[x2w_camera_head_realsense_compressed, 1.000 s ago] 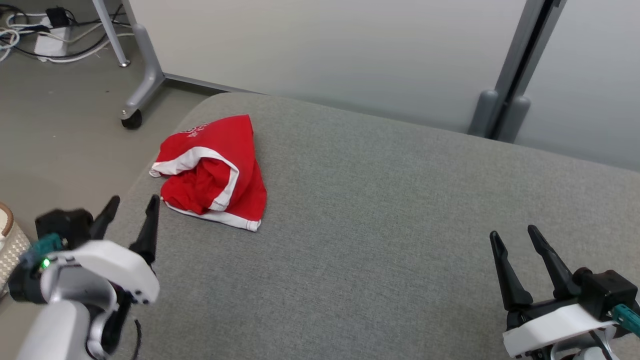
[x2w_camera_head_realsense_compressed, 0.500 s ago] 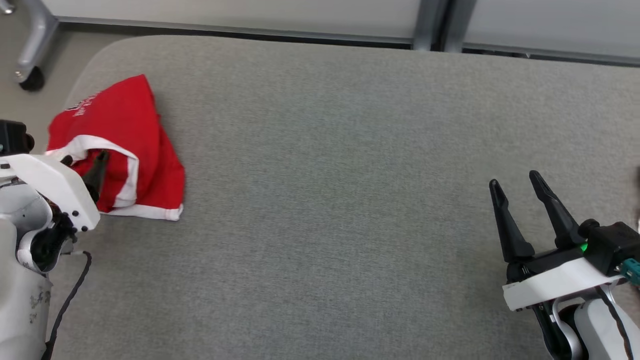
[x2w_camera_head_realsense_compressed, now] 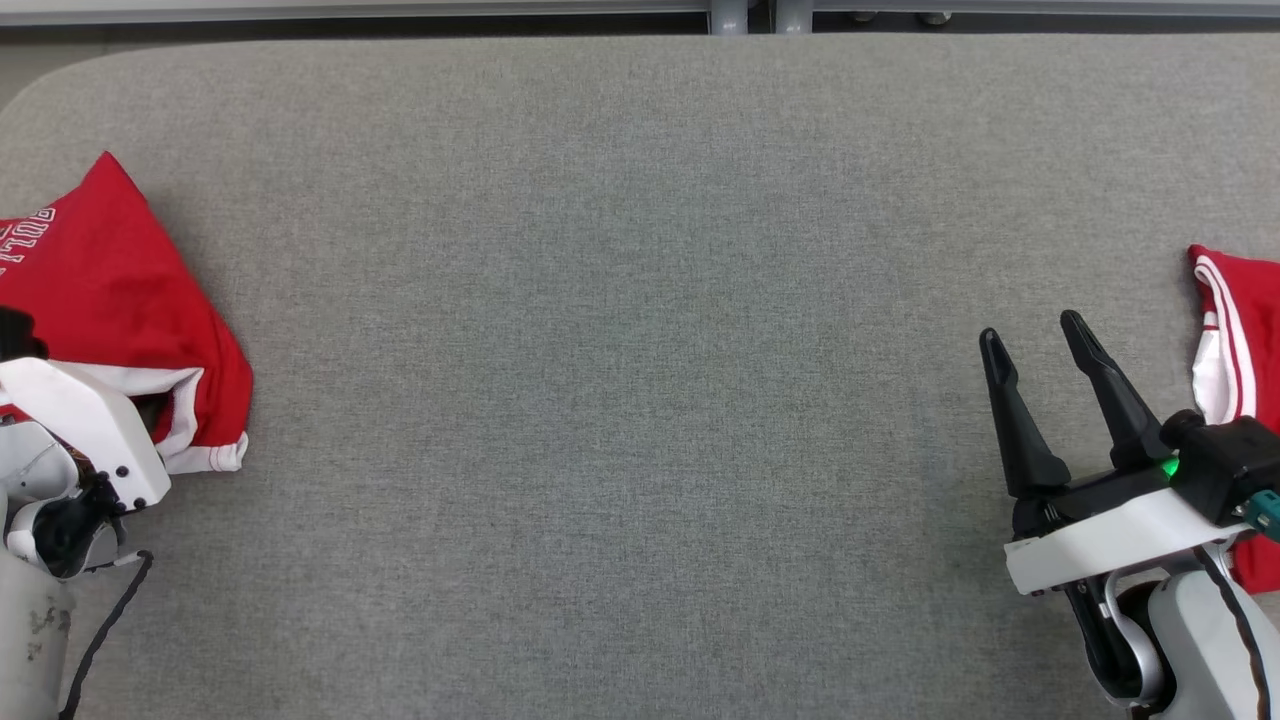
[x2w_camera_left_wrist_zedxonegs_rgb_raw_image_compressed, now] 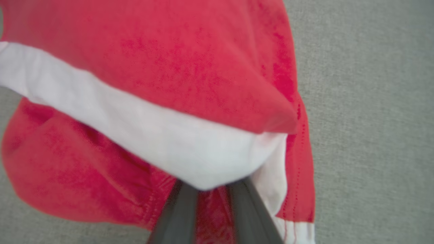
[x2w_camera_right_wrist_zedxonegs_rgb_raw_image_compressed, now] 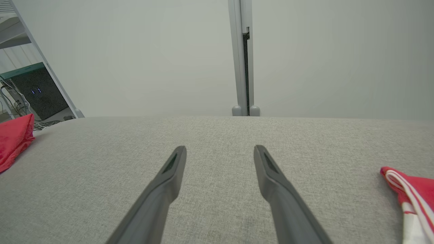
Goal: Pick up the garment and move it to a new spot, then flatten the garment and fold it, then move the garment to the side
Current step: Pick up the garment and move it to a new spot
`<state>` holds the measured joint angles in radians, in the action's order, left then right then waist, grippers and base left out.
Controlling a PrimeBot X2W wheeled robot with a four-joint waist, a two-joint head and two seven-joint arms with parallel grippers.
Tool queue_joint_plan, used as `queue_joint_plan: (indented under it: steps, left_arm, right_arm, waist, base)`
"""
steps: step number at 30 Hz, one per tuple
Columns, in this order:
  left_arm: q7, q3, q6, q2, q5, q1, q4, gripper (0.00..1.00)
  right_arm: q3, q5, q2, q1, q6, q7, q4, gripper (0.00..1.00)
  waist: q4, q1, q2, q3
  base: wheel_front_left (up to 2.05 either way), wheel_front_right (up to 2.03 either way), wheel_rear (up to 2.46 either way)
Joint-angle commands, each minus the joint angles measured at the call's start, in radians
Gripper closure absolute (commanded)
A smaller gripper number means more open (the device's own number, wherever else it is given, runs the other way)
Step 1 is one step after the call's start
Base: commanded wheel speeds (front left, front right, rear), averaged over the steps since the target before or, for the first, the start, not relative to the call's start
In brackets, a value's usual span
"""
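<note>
Head view: red garment (x2w_camera_head_realsense_compressed: 120, 290) with white trim crumpled at the left edge of the grey worktop (x2w_camera_head_realsense_compressed: 640, 300), left gripper (x2w_camera_head_realsense_compressed: 152, 412) buried in its near hem; right gripper (x2w_camera_head_realsense_compressed: 1030, 332) at near right, fingers (x2w_camera_head_realsense_compressed: 1015, 440) spread and empty, just beside a second red-and-white cloth (x2w_camera_head_realsense_compressed: 1225, 330). Left wrist view: two dark fingers running under the garment's white band, red fabric between them, tips hidden, grip or no grip impossible to tell. Right wrist view: fingers wide apart above the worktop, garment at far left, second red-and-white cloth at near right.
</note>
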<state>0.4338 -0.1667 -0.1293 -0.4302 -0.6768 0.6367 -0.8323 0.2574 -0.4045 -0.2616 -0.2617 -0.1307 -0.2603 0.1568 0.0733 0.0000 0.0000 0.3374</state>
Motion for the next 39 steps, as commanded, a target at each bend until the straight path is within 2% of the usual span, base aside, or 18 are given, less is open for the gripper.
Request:
queue_joint_plan:
  steps: [1, 9, 19, 23, 29, 34, 39]
  left_arm:
    - [-0.010, -0.021, -0.001, -0.005, -0.007, 0.005, -0.002, 1.00]
    - [-0.064, -0.150, -0.001, -0.078, -0.011, 0.047, 0.120, 1.00]
    - [0.015, -0.295, -0.001, -0.128, -0.105, 0.053, 0.458, 1.00]
    - [0.052, -0.321, -0.001, -0.118, -0.128, 0.069, 0.609, 1.00]
    - [0.089, -0.335, 0.023, -0.068, -0.155, 0.100, 0.788, 1.00]
    - [0.092, -0.344, 0.043, -0.049, -0.157, 0.091, 0.871, 1.00]
    - [0.073, -0.378, 0.063, -0.044, -0.164, -0.038, 0.905, 1.00]
  right_arm:
    - [-0.005, 0.000, 0.001, -0.002, -0.001, -0.006, 0.004, 0.00]
    - [-0.016, -0.001, 0.031, 0.045, -0.001, -0.006, 0.020, 0.00]
    - [-0.028, -0.005, 0.064, 0.110, -0.001, -0.006, 0.042, 0.00]
    - [-0.040, -0.004, 0.071, 0.128, -0.001, -0.006, 0.045, 0.00]
    - [-0.068, 0.003, 0.074, 0.138, -0.001, -0.006, 0.035, 0.00]
    - [-0.080, 0.006, 0.072, 0.145, -0.001, -0.006, 0.030, 0.00]
    - [-0.085, 0.004, 0.073, 0.154, -0.001, -0.006, 0.030, 0.00]
  waist:
    - [-0.002, 0.0000, 0.0000, -0.016]
    - [-0.006, 0.0000, 0.0000, -0.145]
    - [-0.065, 0.0000, 0.0000, -0.296]
    - [-0.104, 0.0000, 0.0000, -0.330]
    - [-0.163, 0.0000, 0.0000, -0.339]
    - [-0.193, 0.0000, 0.0000, -0.327]
    - [-0.207, 0.0000, 0.0000, -0.308]
  base:
    - [0.00, 0.00, 0.00]
    - [0.00, 0.00, 0.00]
    - [0.00, 0.00, 0.00]
    - [0.00, 0.00, 0.00]
    - [0.00, 0.00, 0.00]
    - [0.00, 0.00, 0.00]
    - [0.00, 0.00, 0.00]
